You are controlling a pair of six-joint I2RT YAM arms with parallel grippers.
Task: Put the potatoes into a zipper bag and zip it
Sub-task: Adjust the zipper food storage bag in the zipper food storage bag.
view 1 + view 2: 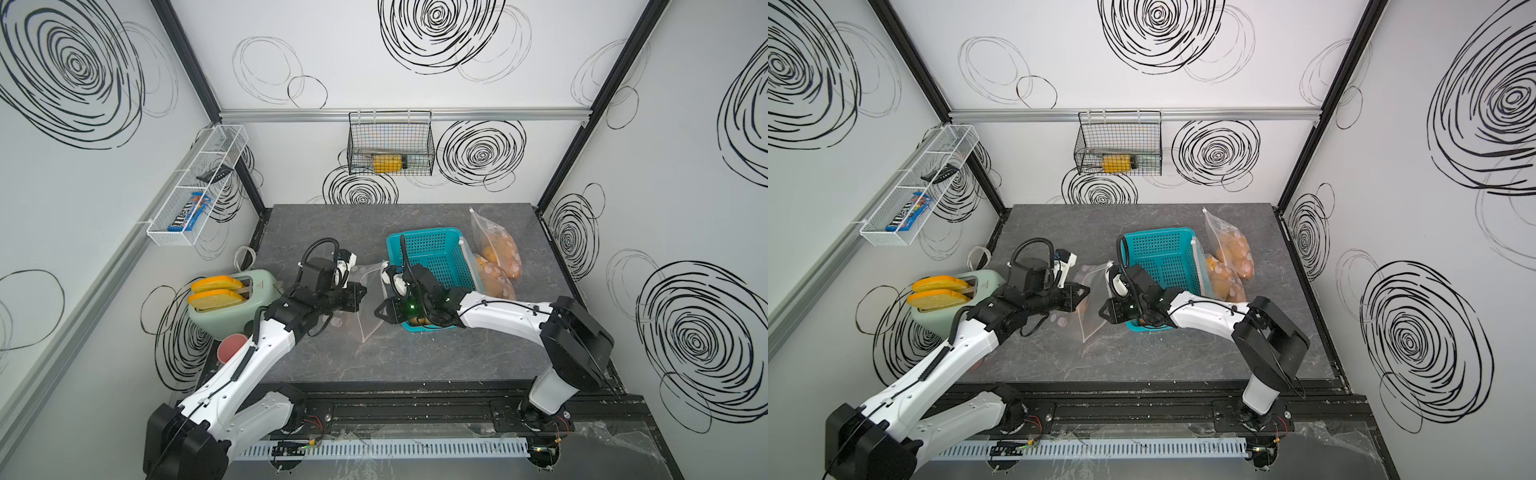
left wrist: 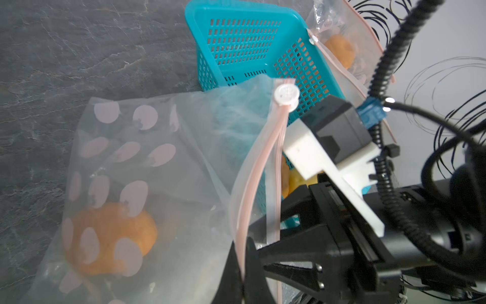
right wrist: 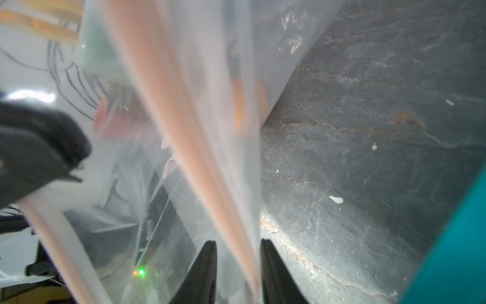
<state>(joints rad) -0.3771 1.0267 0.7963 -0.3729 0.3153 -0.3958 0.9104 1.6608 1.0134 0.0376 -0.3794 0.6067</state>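
Potatoes not yet bagged lie in the teal basket, under the right arm, in a top view; the zipper bag stands just beside it, between the left gripper and the right gripper. In the left wrist view one potato sits inside the bag, and the left gripper is clamped on the zip strip, which runs toward the slider. In the right wrist view the right gripper straddles that strip, jaws narrowly apart; whether they pinch it cannot be told

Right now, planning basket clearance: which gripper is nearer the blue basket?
Right. The right gripper sits at the near corner of the blue basket; the left gripper is farther, across the zipper bag from it.
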